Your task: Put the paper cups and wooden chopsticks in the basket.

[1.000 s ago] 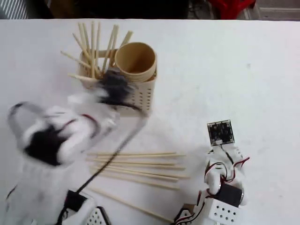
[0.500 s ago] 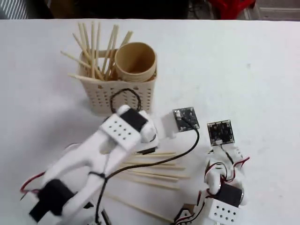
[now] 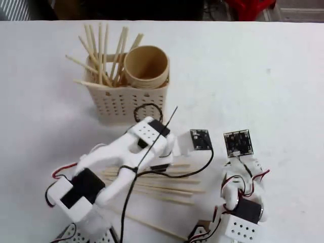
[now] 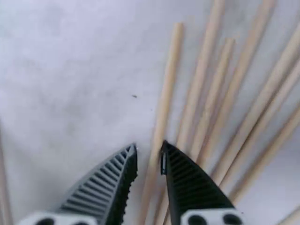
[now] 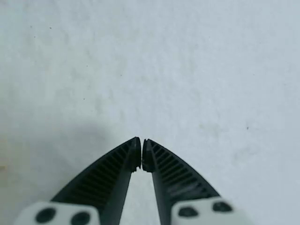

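A stack of paper cups and several wooden chopsticks stand in the perforated beige basket at the back left. More wooden chopsticks lie loose on the white table in front of it. My left gripper is down over that pile, narrowly open, with one chopstick running between its fingertips. In the high view the left arm covers the pile's left end. My right gripper is shut on nothing above bare table, and its arm is folded at the front right.
One separate chopstick lies slanted near the front edge. The left arm's black cable loops over the pile. Bare white table stretches to the right of the basket and the right arm.
The left arm swung from the basket's front to the right and came down onto the loose chopsticks. The right arm has kept still.
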